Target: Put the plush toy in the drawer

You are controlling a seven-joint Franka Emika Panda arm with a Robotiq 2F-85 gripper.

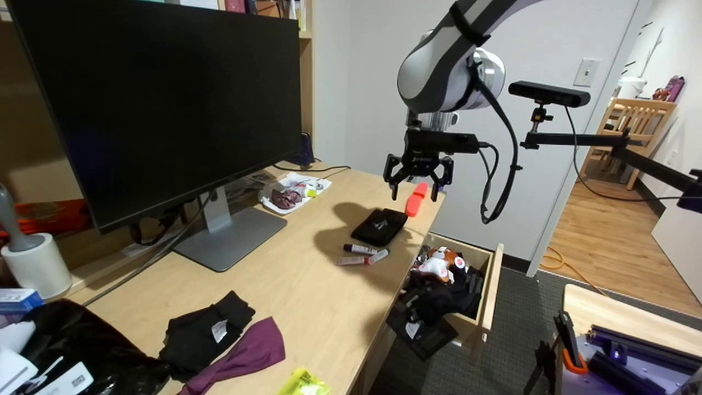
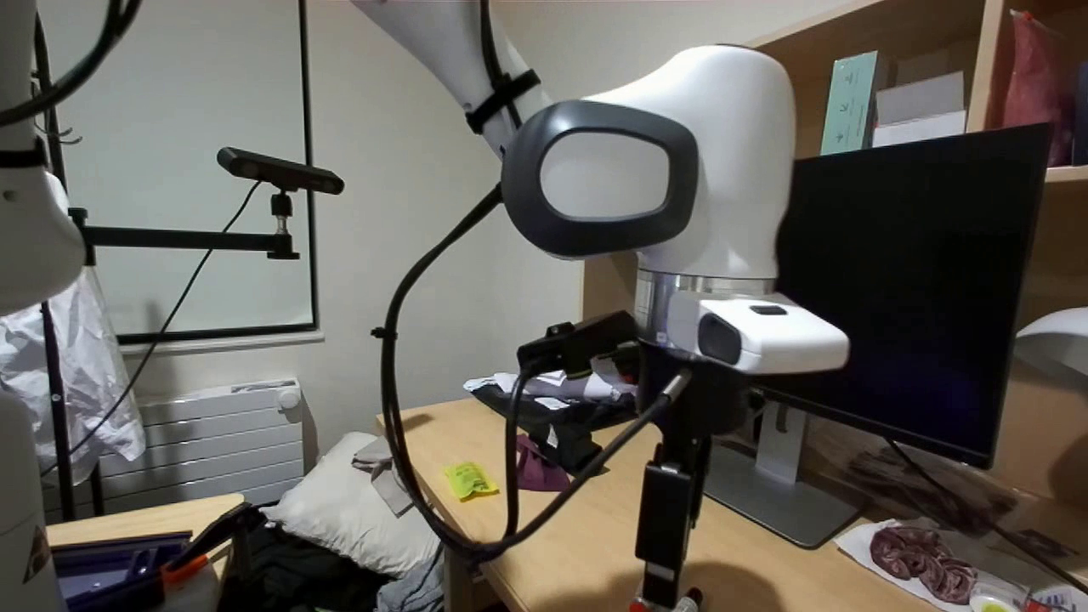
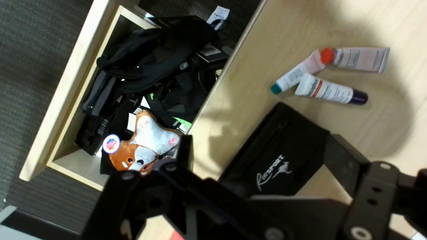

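As the plush toy (image 3: 146, 135) lies in the drawer (image 3: 66, 86), below and beside the parted, empty pincer (image 1: 414, 193), placing looks done; only retreat seems needed next.

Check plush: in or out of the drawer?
In. The wrist view shows the plush lying among black items, inside the walls of the pulled-out drawer.

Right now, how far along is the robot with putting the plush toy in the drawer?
Putting it away looks done: in the wrist view, the plush toy lies in the drawer, among dark clutter. Nothing is in hand: the open gripper hangs above the desk. Little seems left: the drawer stands pulled out, but closing it isn't in the task.
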